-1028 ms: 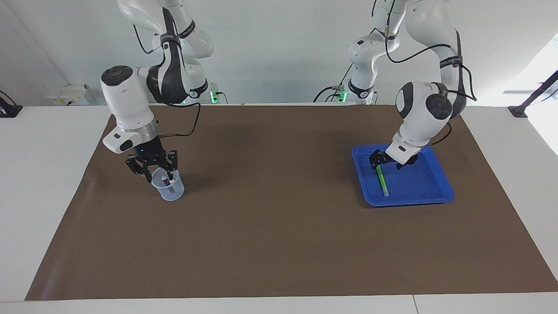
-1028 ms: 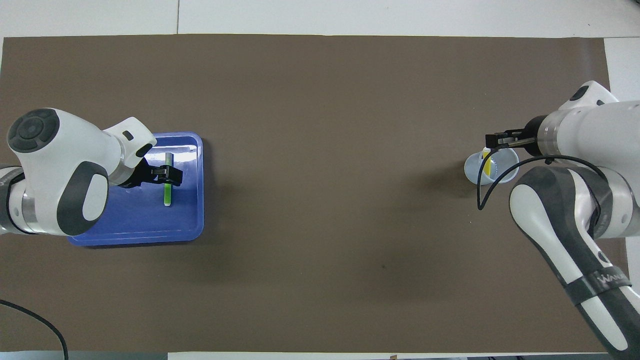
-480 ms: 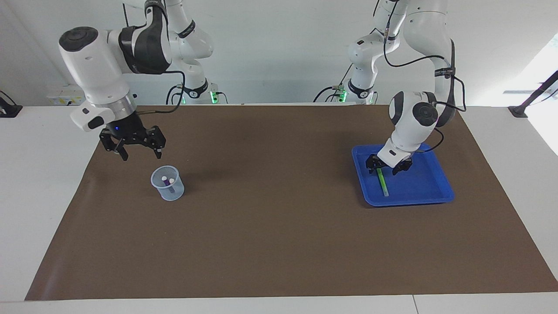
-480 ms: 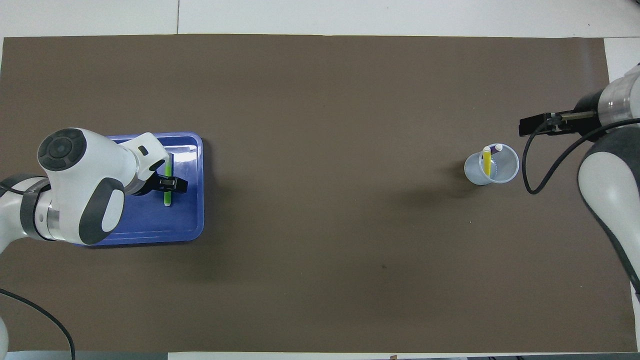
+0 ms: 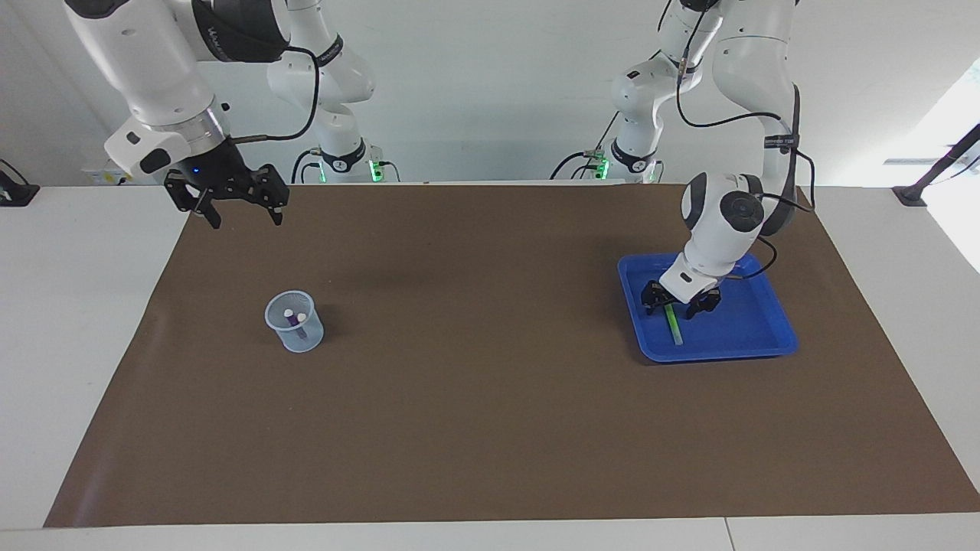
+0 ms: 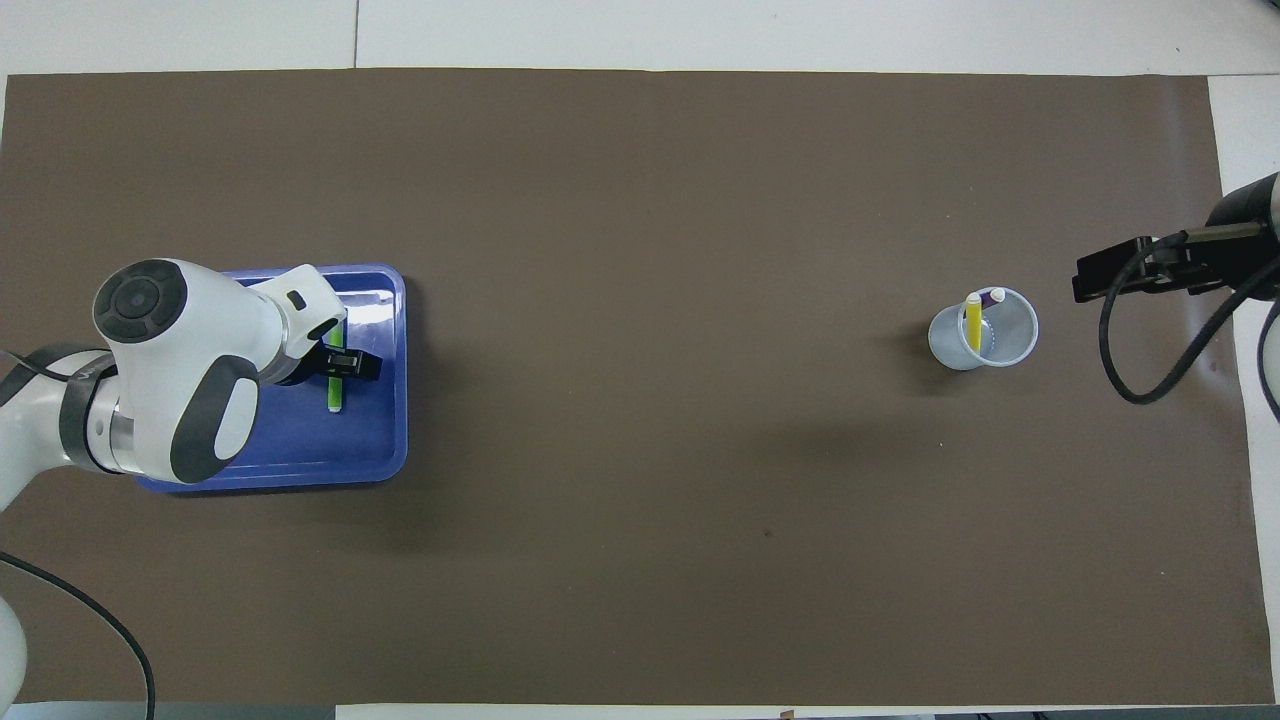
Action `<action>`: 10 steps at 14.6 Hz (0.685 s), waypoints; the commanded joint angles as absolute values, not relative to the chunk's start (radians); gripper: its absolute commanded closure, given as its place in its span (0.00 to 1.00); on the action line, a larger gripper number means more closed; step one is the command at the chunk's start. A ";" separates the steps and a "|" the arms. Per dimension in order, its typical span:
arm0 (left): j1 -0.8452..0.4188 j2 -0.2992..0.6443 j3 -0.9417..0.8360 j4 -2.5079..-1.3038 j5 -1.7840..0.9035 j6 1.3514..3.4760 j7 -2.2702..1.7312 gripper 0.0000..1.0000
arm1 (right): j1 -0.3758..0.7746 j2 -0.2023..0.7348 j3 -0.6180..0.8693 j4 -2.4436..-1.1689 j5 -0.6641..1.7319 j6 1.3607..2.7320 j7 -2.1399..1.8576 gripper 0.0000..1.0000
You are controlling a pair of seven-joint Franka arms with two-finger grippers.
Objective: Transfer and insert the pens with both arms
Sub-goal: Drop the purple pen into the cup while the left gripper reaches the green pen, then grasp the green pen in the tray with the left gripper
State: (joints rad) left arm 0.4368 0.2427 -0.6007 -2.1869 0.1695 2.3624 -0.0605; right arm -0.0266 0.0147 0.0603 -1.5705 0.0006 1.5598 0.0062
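Wide bare mat between cup, tray.

Lime green pen on blue tray. Yellow pen and purple pen, whitish ends, in translucent pale-blue cup. Brown mat, white table.

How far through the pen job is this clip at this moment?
Done: the yellow pen and purple pen stand in the clear cup. In hand: the left gripper is down in the blue tray, its open fingers straddling the lime green pen, not yet lifted. Left: grasping, handing over and inserting that pen. The right gripper hangs open above the mat's edge.
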 commanded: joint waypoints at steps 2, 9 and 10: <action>0.440 0.267 -0.597 -2.161 0.195 2.367 -0.055 0.20 | 0.011 -0.018 0.069 -1.603 0.003 1.526 0.074 0.00; 0.440 0.267 -0.597 -2.115 0.202 2.290 -0.055 1.00 | 0.006 -0.029 0.068 -1.568 -0.052 1.540 0.064 0.00; 0.439 0.267 -0.597 -2.115 0.207 2.289 -0.054 1.00 | 0.005 -0.028 0.069 -1.562 -0.051 1.542 0.064 0.00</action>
State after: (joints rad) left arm 0.4376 0.2507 -0.5991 -2.1410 0.1758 2.3213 -0.0590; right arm 0.0160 -0.0246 0.0605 -1.5693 -0.0397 1.5340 0.0645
